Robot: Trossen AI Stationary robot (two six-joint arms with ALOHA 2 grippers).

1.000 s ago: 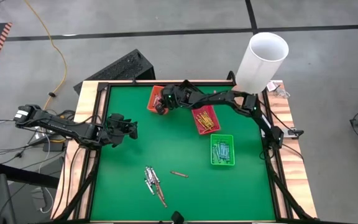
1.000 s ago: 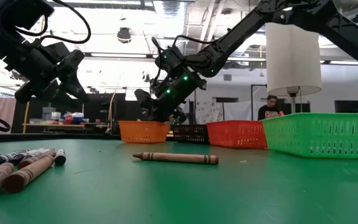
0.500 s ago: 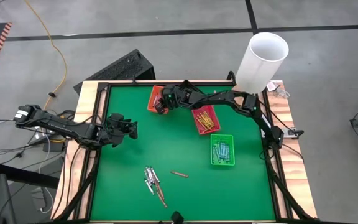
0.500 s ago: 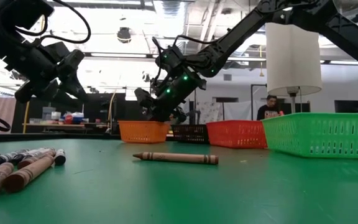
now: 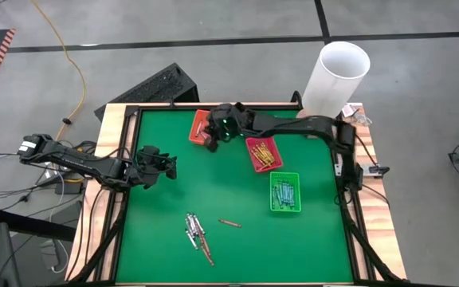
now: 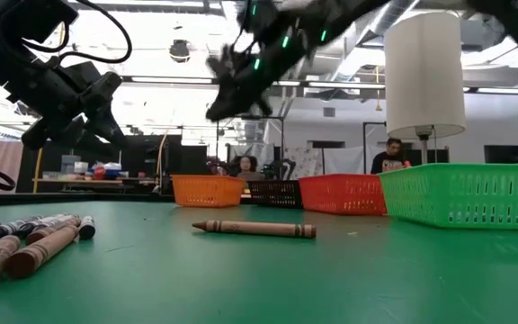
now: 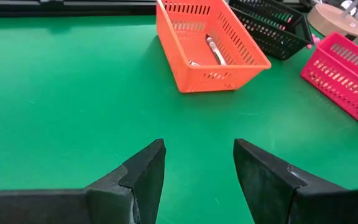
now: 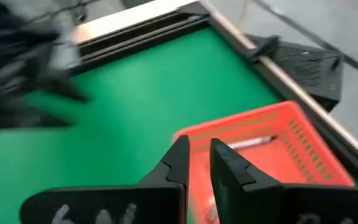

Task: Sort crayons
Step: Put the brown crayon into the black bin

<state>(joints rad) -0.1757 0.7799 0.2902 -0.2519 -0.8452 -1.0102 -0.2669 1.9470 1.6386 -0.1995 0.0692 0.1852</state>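
Running all round the green felt table top (image 5: 174, 199) is a black rail with a pale wooden border (image 5: 111, 127) outside it. The middle of the green is wide and bare, with lots of room to move.

At the far edge sits a small orange plastic basket (image 5: 197, 126); the left wrist view shows two thin crayons in the orange basket (image 7: 213, 48). Just right of it is a red plastic basket (image 5: 263, 153) with yellow-orange crayons (image 5: 265, 154) inside. Nearer and to the right is a green plastic basket (image 5: 284, 192) with teal crayons (image 5: 285, 191) in it. A dark basket (image 6: 273, 192) shows between the orange and red ones in the low view. A tall white tube (image 5: 333, 78) stands at the far right corner.

One brown crayon (image 5: 229, 222) lies alone on the green near the middle, and a small heap of loose crayons (image 5: 197, 236) lies to its left, close to the near edge.

The right gripper (image 5: 212, 140) hangs above the orange basket, its two dark fingers a small gap apart with nothing between them. The left gripper (image 5: 166, 166) waits over the left side of the table, fingers wide apart and holding nothing.

Far behind the table, a person (image 6: 390, 156) sits in the room.
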